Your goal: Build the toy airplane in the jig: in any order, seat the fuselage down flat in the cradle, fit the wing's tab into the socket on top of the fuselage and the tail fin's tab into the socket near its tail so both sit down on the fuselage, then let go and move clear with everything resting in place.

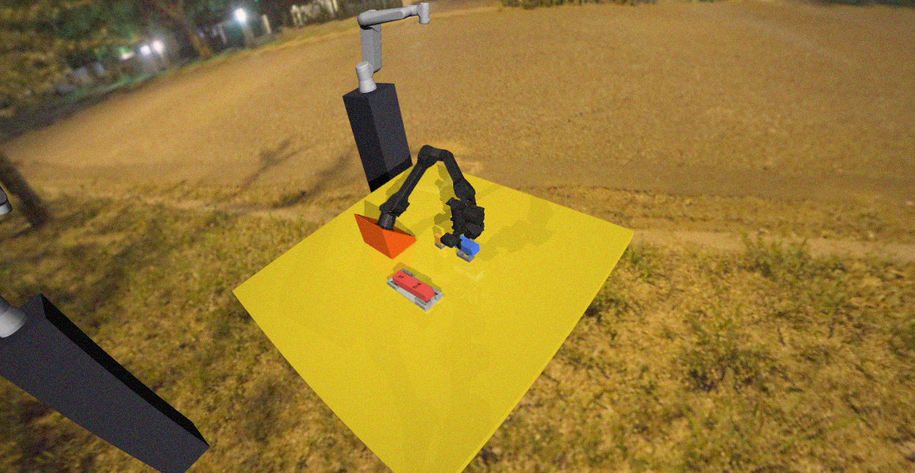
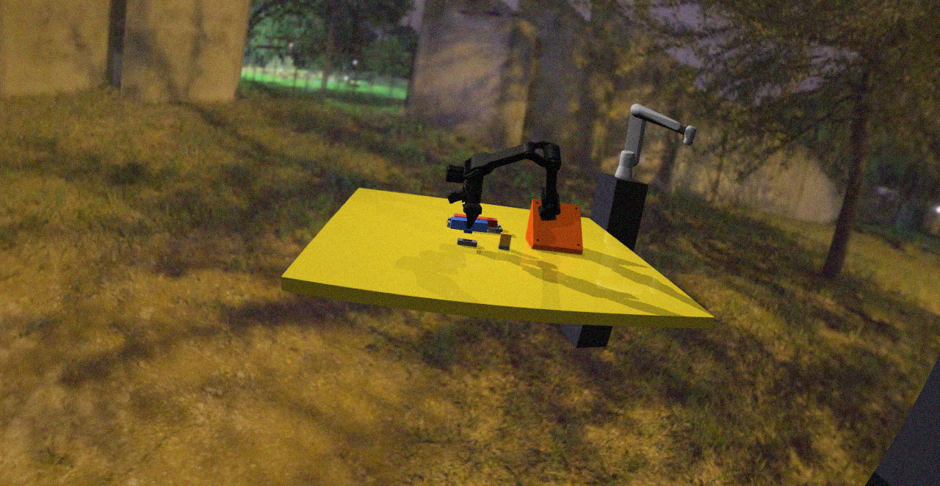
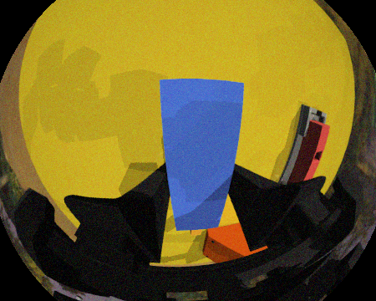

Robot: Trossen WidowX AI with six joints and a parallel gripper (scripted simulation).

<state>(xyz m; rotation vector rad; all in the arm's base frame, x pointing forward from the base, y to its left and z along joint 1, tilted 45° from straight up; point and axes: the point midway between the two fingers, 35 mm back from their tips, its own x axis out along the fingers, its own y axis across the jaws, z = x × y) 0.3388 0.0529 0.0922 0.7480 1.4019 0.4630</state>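
- The blue wing is pinched by the hand, above the desk.
- The red body is in the gray cradle.
- The wing should be kept level and its tab lined up before lowering.

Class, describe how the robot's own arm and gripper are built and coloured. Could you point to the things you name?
The arm [image 1: 442, 152] [image 2: 506, 156] is black all over, with slim, straight links and chunkier joints. The gripper [image 1: 459, 240] [image 2: 468, 227] [image 3: 196, 164] is black too, with two angular, wedge-shaped fingers that narrow towards their tips. Cables or markings can't be made out.
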